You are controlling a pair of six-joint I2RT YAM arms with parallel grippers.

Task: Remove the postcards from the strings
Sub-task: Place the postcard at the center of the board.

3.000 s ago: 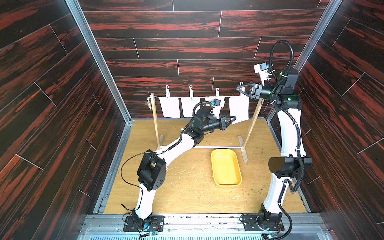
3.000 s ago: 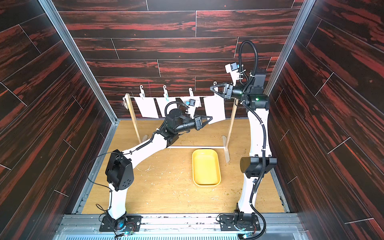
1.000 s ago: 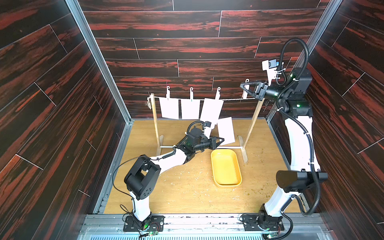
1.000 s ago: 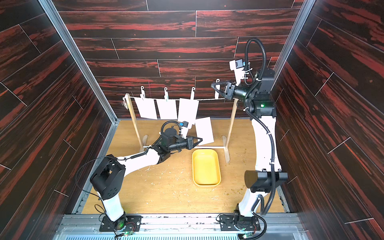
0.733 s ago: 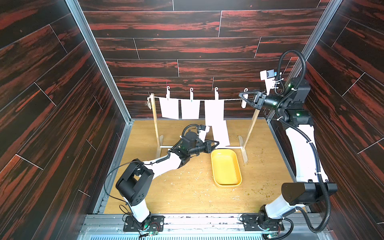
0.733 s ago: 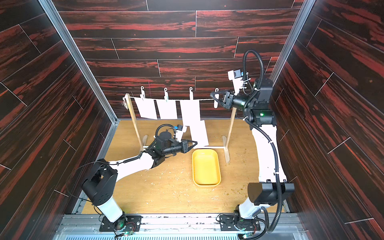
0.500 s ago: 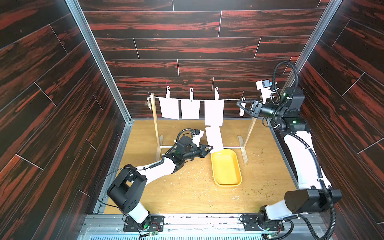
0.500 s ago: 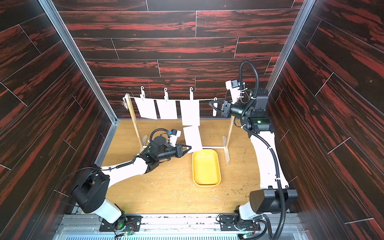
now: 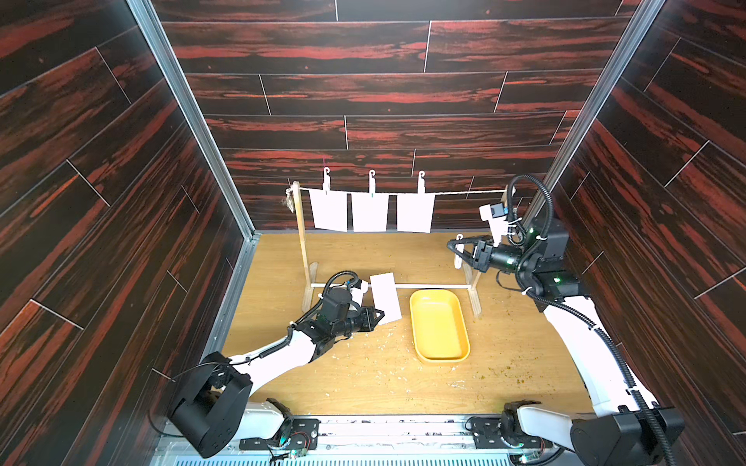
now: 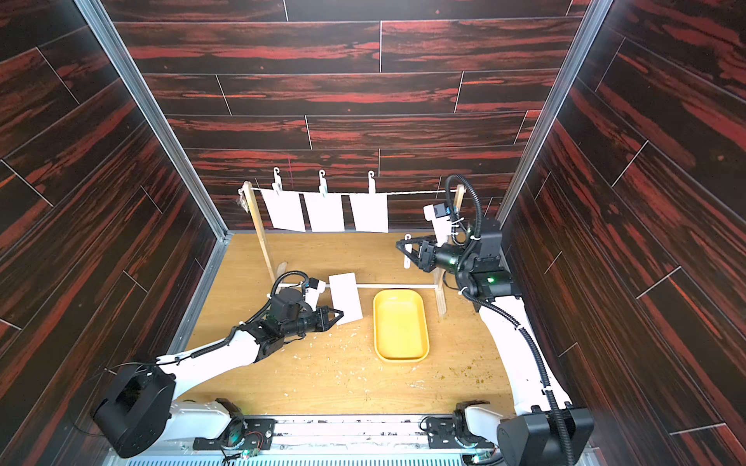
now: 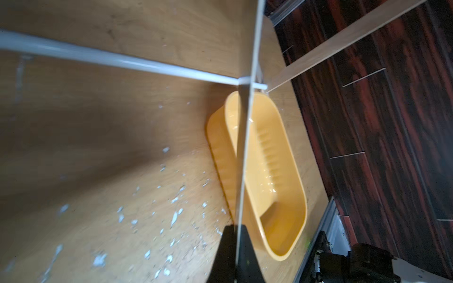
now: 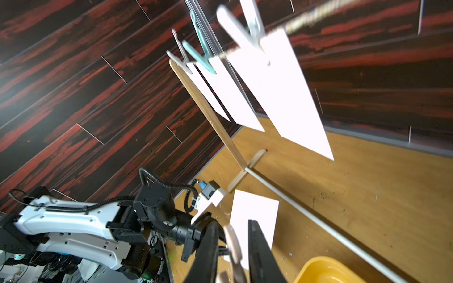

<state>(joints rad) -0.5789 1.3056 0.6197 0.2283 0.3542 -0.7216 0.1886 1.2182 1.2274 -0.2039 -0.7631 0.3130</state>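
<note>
Our left gripper is pinching one postcard by its lower corner beside the yellow tray; three postcards are hanging on the strings. We are judging it light and stiff, best pinched near an edge. Only the left wrist view is showing it edge-on; our right gripper is clamping a clothespin.

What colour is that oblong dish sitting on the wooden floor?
Plain yellow dish; clearest in a top view.
</note>
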